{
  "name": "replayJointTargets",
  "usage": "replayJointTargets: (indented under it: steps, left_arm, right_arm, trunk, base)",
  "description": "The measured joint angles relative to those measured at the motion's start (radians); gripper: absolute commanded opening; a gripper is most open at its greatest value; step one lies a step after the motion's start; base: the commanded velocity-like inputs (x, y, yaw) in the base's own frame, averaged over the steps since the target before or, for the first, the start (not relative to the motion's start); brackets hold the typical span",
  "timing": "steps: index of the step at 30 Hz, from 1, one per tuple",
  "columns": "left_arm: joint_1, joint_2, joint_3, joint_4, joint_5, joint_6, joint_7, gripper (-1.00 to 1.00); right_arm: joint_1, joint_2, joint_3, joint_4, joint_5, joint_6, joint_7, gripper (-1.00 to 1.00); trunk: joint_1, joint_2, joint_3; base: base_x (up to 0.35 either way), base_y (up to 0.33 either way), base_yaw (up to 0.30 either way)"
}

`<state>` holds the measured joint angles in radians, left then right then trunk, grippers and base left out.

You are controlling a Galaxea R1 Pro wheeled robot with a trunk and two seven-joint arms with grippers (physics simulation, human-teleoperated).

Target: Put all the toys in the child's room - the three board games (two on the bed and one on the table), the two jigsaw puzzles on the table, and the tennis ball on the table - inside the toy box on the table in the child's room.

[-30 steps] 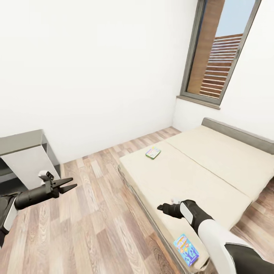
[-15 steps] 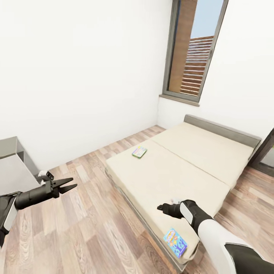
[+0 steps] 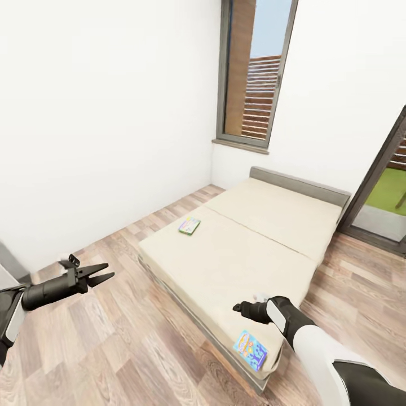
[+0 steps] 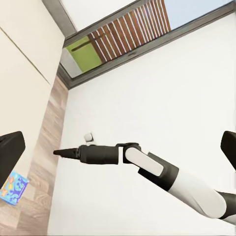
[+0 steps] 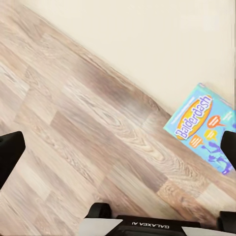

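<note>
Two board games lie flat on the beige bed [image 3: 248, 248]. A green one [image 3: 189, 225] rests near the bed's far left edge. A blue "Balderdash" box [image 3: 251, 349] [image 5: 202, 128] sits at the near corner; it also shows small in the left wrist view [image 4: 12, 187]. My right gripper [image 3: 239, 308] [image 5: 118, 152] hovers open and empty above the bed's near edge, just above the blue box. My left gripper [image 3: 104, 272] [image 4: 118, 147] is open and empty over the floor, well left of the bed. The table and toy box are out of view.
Wooden floor [image 3: 124, 338] runs between me and the bed. A tall window [image 3: 254, 73] stands behind the bed, and a glass door [image 3: 383, 192] opens at the right. A sliver of grey furniture [image 3: 8, 262] shows at the left edge.
The camera has turned right: the bed and window slid left in the picture, the grey furniture nearly left the view, and the glass door appeared. Both arms keep their pose.
</note>
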<state>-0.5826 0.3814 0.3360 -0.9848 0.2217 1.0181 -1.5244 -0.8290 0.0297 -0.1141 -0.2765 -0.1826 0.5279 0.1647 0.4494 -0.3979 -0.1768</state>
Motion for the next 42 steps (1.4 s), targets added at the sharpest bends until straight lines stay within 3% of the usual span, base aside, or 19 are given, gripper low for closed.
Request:
replayJointTargets:
  steps: [27, 42]
  left_arm:
    - [0.000, 0.000, 0.000, 0.000, 0.000, 0.001, 0.000, 1.00]
    - [0.000, 0.004, 0.000, 0.000, 0.000, 0.002, -0.001, 1.00]
  right_arm:
    - [0.000, 0.000, 0.000, 0.000, 0.000, 0.000, 0.000, 1.00]
    - [0.000, 0.006, 0.000, 0.000, 0.000, -0.001, 0.000, 1.00]
  trunk:
    - [0.000, 0.000, 0.000]
    - [0.000, 0.000, 0.000]
  base:
    - [0.000, 0.122, -0.283]
    - [0.000, 0.266, -0.284]
